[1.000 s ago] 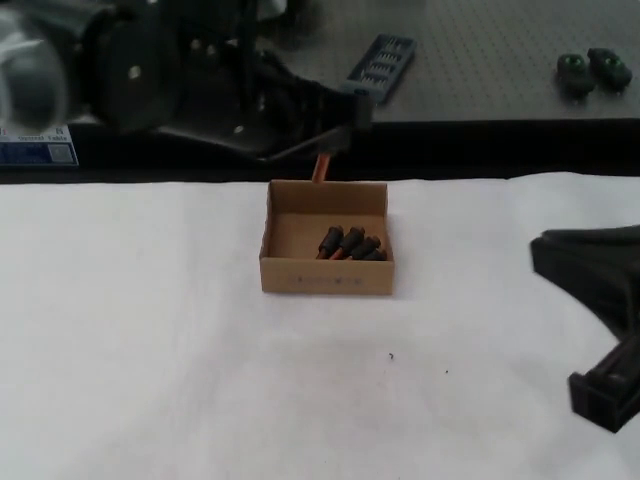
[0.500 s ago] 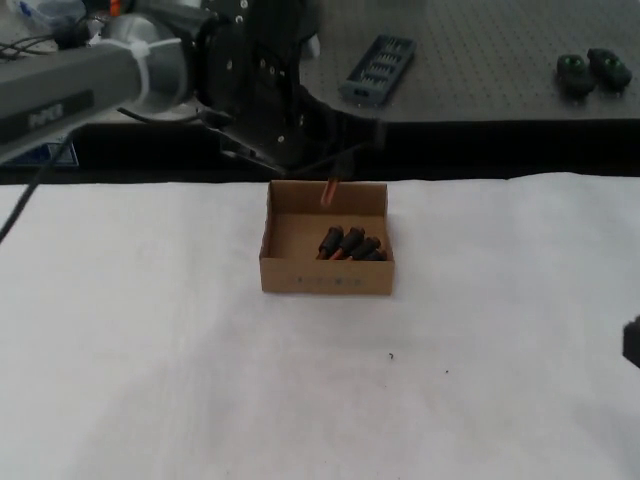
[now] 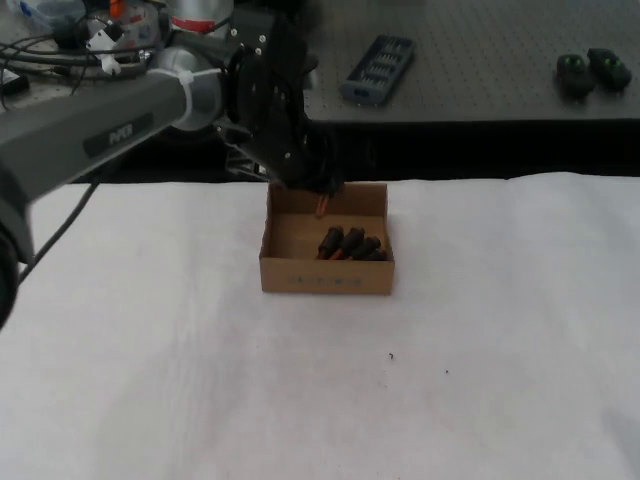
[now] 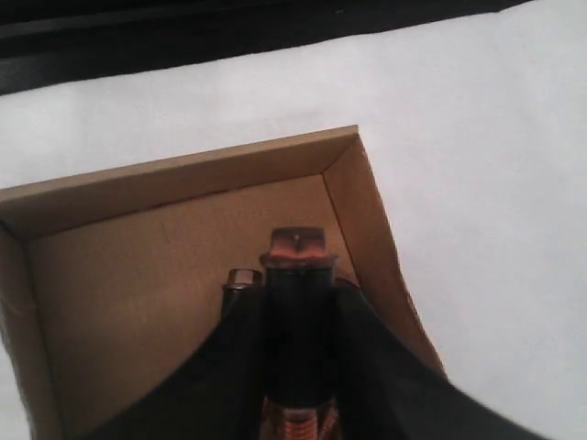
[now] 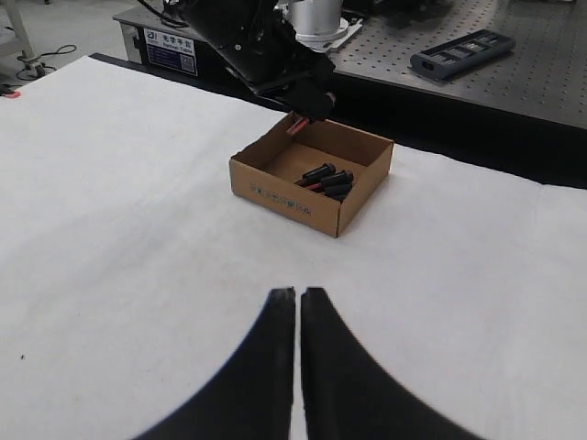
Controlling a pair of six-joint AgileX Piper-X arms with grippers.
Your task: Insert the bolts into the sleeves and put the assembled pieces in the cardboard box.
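Observation:
The cardboard box (image 3: 327, 270) stands mid-bench on the white cloth, and several assembled pieces (image 3: 352, 245), black sleeves with copper bolts, lie in its right half. My left gripper (image 3: 322, 196) hangs over the box's back wall, shut on an assembled piece (image 4: 295, 302) with its copper bolt end pointing down into the box (image 4: 174, 275). In the right wrist view the box (image 5: 284, 194) sits farther off with the left arm (image 5: 266, 50) above it. My right gripper (image 5: 298, 307) is shut, with nothing between its fingers, high over bare cloth.
A dark bench behind the cloth carries a blue-grey tray (image 3: 379, 66) and green-black parts (image 3: 592, 72) at the far right. Cables and gear (image 3: 70, 30) clutter the far left. White cloth (image 3: 320, 400) spreads around the box.
The left arm has swung down and in, bringing the held piece lower, over the box's back edge. The right gripper, seen at the right edge earlier, has withdrawn from the high view.

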